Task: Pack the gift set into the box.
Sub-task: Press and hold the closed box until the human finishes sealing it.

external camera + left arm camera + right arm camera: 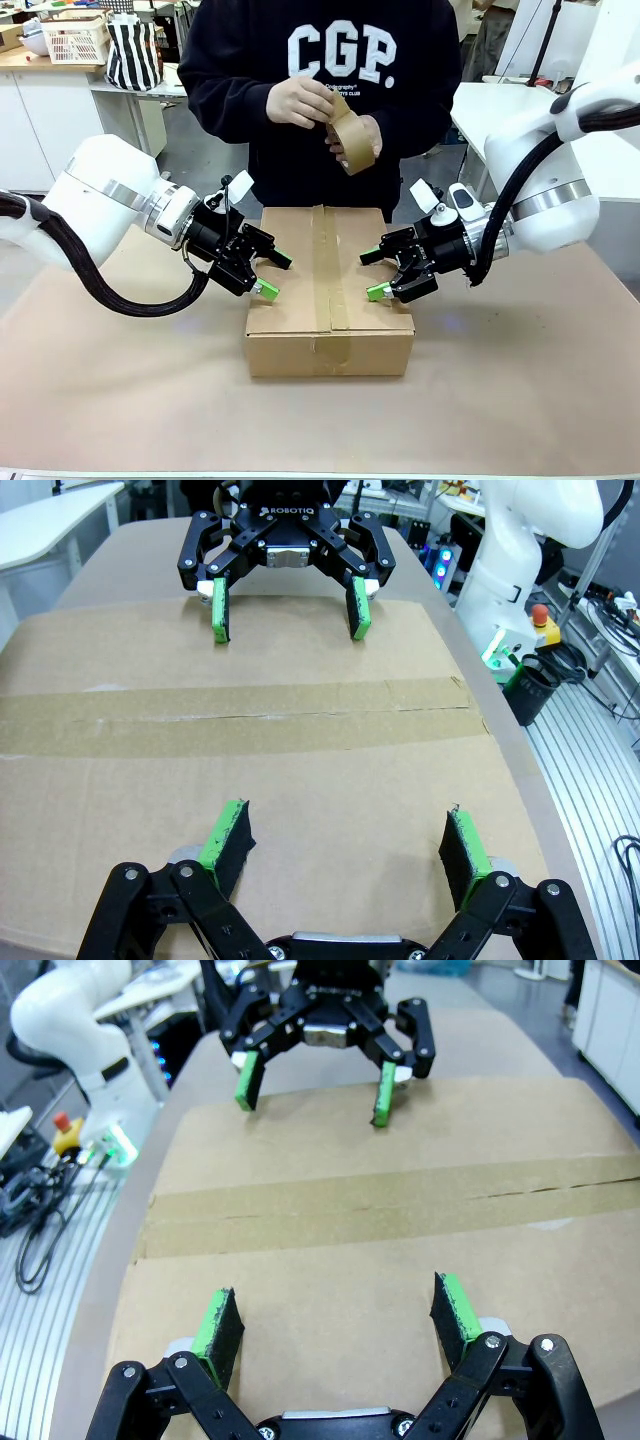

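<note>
The box (328, 290) sits in the middle of the table with its flaps folded down and a strip of brown tape (326, 265) along the centre seam. My left gripper (272, 274) hovers open over the box's left edge, nothing between its fingers. My right gripper (374, 274) hovers open over the right edge, facing it. In the left wrist view my own gripper (345, 840) is open over the box top (250, 770), with the right gripper (288, 612) opposite. In the right wrist view my right gripper (335, 1320) is open over the box top, with the taped seam (400, 1200) ahead of it. The gift set is hidden.
A person stands at the far side holding a roll of brown packing tape (350, 140) in both hands above the box's far edge. The table (120, 370) is covered in brown paper. A robot base and cables (50, 1160) stand off to the side.
</note>
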Robot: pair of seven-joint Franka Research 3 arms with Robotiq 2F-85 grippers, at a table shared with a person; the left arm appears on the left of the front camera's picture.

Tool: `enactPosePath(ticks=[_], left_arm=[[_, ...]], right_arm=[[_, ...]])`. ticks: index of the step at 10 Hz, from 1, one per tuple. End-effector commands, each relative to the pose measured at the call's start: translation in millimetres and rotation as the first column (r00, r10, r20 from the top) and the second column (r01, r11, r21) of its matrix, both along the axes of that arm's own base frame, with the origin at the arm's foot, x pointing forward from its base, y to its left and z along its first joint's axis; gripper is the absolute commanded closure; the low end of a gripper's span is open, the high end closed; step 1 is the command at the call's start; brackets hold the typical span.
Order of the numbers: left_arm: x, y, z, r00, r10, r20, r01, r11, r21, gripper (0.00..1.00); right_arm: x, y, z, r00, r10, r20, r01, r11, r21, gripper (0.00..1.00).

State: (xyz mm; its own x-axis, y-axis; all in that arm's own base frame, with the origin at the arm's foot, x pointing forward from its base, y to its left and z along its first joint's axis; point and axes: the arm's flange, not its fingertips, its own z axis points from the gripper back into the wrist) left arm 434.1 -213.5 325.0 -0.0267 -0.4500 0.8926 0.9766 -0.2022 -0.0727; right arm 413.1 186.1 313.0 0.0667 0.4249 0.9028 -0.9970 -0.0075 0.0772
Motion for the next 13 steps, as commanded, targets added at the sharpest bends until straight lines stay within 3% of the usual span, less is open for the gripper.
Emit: enactPosePath(ticks=[1, 13], left_arm=[[-0.7, 0.1, -2.0, 1.0, 0.005, -0.004, -0.005, 1.0, -0.007, 0.0], [-0.7, 0.1, -2.0, 1.0, 0.005, -0.004, -0.005, 1.0, -0.007, 0.0]], right_arm=[[-2.5, -1.4, -1.7, 1.0, 0.003, 0.017, -0.003, 1.0, 0.004, 0.0], [-2.5, -1.4, -1.7, 1.0, 0.003, 0.017, -0.003, 1.0, 0.004, 0.0]])
